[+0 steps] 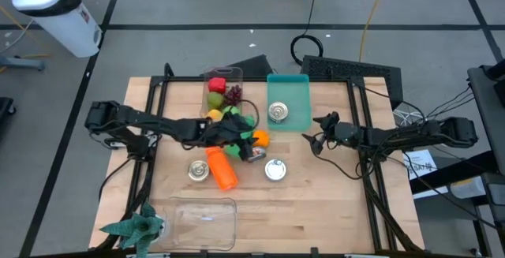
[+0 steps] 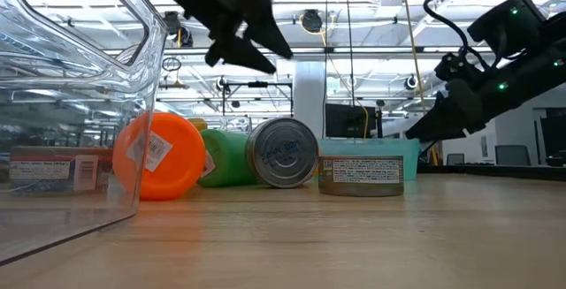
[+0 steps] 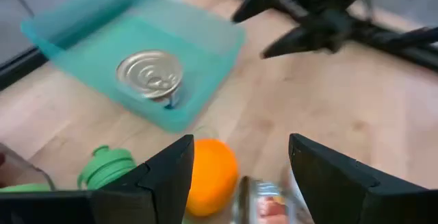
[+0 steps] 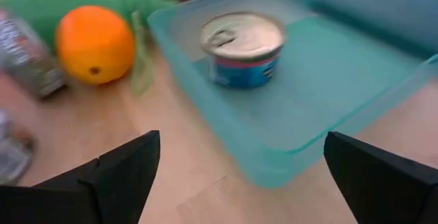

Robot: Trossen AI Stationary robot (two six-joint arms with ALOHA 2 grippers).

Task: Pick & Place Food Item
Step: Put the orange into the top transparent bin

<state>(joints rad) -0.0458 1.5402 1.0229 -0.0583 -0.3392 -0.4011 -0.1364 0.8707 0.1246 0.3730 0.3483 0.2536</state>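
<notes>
My left gripper (image 1: 239, 136) (image 3: 241, 143) hovers open above the pile of food items at the table's middle, with nothing between its fingers. Below it lie an orange fruit (image 3: 211, 175) (image 1: 259, 138), a green bottle (image 3: 104, 166) and a small labelled can (image 3: 265, 201). A teal tray (image 1: 289, 92) (image 4: 321, 107) rests flat on the table at the far middle, and a tin can (image 4: 242, 48) (image 3: 149, 76) stands upright in it. My right gripper (image 1: 318, 125) (image 4: 241, 142) stands open just right of the tray, pointing at it, touching nothing.
An orange bottle (image 1: 222, 168) lies on its side between two upright cans (image 1: 198, 170) (image 1: 274, 170). A clear box with fruit (image 1: 223, 87) stands left of the tray. A clear empty box (image 1: 203, 218) and a green toy plant (image 1: 136, 226) sit at the near left.
</notes>
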